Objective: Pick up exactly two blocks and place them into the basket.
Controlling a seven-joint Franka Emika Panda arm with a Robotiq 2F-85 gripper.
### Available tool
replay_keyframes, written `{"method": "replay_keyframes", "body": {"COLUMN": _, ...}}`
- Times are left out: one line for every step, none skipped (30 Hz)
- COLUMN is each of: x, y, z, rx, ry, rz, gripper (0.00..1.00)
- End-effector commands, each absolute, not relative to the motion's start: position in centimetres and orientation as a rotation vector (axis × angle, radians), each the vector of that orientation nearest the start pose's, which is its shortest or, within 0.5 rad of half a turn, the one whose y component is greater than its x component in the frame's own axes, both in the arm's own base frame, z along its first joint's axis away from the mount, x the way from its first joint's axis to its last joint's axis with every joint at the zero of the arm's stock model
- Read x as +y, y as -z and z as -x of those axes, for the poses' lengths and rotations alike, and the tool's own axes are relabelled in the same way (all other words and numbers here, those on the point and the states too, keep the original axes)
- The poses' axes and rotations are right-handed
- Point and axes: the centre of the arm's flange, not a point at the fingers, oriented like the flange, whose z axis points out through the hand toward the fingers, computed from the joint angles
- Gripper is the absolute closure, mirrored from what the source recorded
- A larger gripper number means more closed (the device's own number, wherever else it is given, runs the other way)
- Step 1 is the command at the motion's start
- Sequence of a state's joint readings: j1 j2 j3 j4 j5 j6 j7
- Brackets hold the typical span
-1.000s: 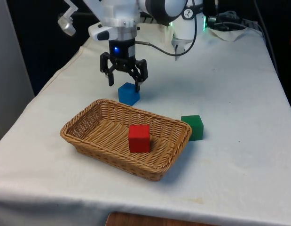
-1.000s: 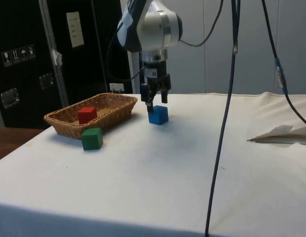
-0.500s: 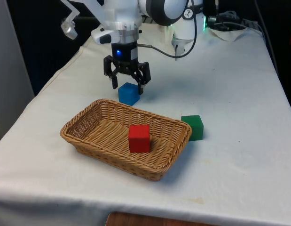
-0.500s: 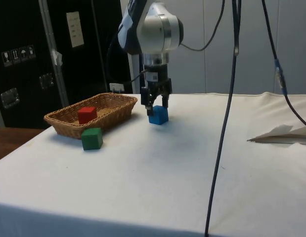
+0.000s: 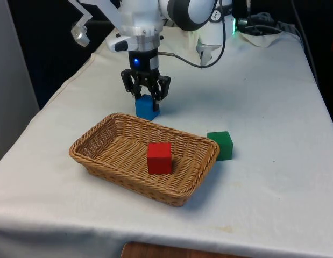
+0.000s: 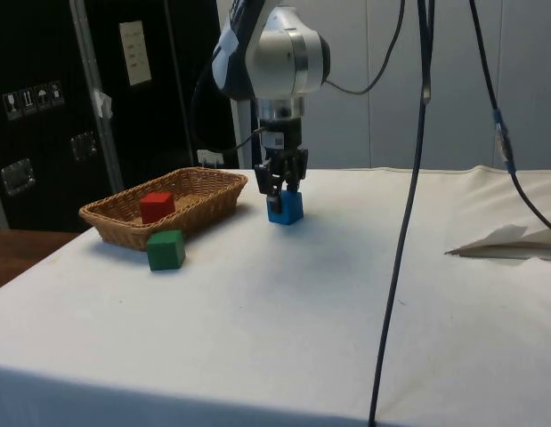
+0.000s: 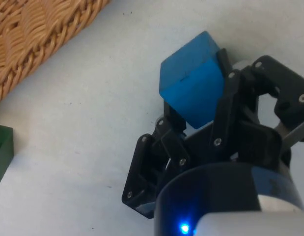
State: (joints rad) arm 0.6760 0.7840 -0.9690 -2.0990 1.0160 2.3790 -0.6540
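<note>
A blue block (image 5: 148,108) rests on the white cloth just beyond the far rim of the wicker basket (image 5: 91,133). My gripper (image 5: 147,98) points straight down over it, fingers shut on the blue block's upper part. The wrist view has the blue block (image 7: 191,88) pinched between the black fingers. In the side view the gripper (image 6: 284,191) stands on the blue block (image 6: 285,209), beside the basket (image 6: 110,212). A red block (image 5: 158,158) lies inside the basket. A green block (image 5: 220,145) sits on the cloth against the basket's corner at the front view's right.
Cables and a crumpled white sheet (image 5: 260,33) lie at the far end near the arm's base. A dark cable (image 6: 401,222) hangs down in the side view. Bare cloth spreads to the front view's right of the green block.
The gripper has come down around the blue block and its fingers have shut on it. The block sits where it was; the red and green blocks have not moved.
</note>
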Motion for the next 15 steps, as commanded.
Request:
{"method": "replay_keyframes", "body": {"x": -16.4, "y": -18.3, "z": -54.1, "rx": 0.466, "ry": 0.089, "rz": 3.098, "gripper": 1.00}}
{"method": "replay_keyframes", "body": {"x": -16.4, "y": -18.3, "z": -54.1, "rx": 0.466, "ry": 0.089, "rz": 3.098, "gripper": 1.00}}
{"method": "replay_keyframes", "body": {"x": -16.4, "y": -18.3, "z": -54.1, "rx": 0.466, "ry": 0.089, "rz": 3.098, "gripper": 1.00}}
{"method": "replay_keyframes", "body": {"x": -16.4, "y": -18.3, "z": -54.1, "rx": 0.466, "ry": 0.089, "rz": 3.098, "gripper": 1.00}}
{"method": "replay_keyframes", "body": {"x": -16.4, "y": -18.3, "z": -54.1, "rx": 0.466, "ry": 0.089, "rz": 3.098, "gripper": 1.00}}
{"method": "replay_keyframes", "body": {"x": -16.4, "y": -18.3, "z": -54.1, "rx": 0.467, "ry": 0.090, "rz": 3.097, "gripper": 1.00}}
{"method": "replay_keyframes", "body": {"x": -16.4, "y": -18.3, "z": -54.1, "rx": 0.467, "ry": 0.090, "rz": 3.097, "gripper": 1.00}}
{"method": "replay_keyframes", "body": {"x": -16.5, "y": -18.4, "z": -54.1, "rx": 0.464, "ry": 0.080, "rz": 3.097, "gripper": 1.00}}
{"method": "replay_keyframes", "body": {"x": -16.3, "y": -18.3, "z": -54.2, "rx": 0.466, "ry": 0.089, "rz": 3.097, "gripper": 1.00}}
{"method": "replay_keyframes", "body": {"x": -16.4, "y": -18.7, "z": -54.1, "rx": 0.471, "ry": 0.090, "rz": 3.097, "gripper": 1.00}}
{"method": "replay_keyframes", "body": {"x": -16.5, "y": -19.3, "z": -54.2, "rx": 0.477, "ry": 0.095, "rz": 3.099, "gripper": 1.00}}
{"method": "replay_keyframes", "body": {"x": -16.5, "y": -19.7, "z": -54.2, "rx": 0.482, "ry": 0.098, "rz": 3.097, "gripper": 1.00}}
{"method": "replay_keyframes", "body": {"x": -16.4, "y": -19.9, "z": -54.2, "rx": 0.486, "ry": 0.101, "rz": 3.097, "gripper": 1.00}}
{"method": "replay_keyframes", "body": {"x": -16.4, "y": -20.2, "z": -54.2, "rx": 0.488, "ry": 0.103, "rz": 3.097, "gripper": 1.00}}
{"method": "replay_keyframes", "body": {"x": -16.5, "y": -19.5, "z": -54.4, "rx": 0.480, "ry": 0.108, "rz": 3.095, "gripper": 1.00}}
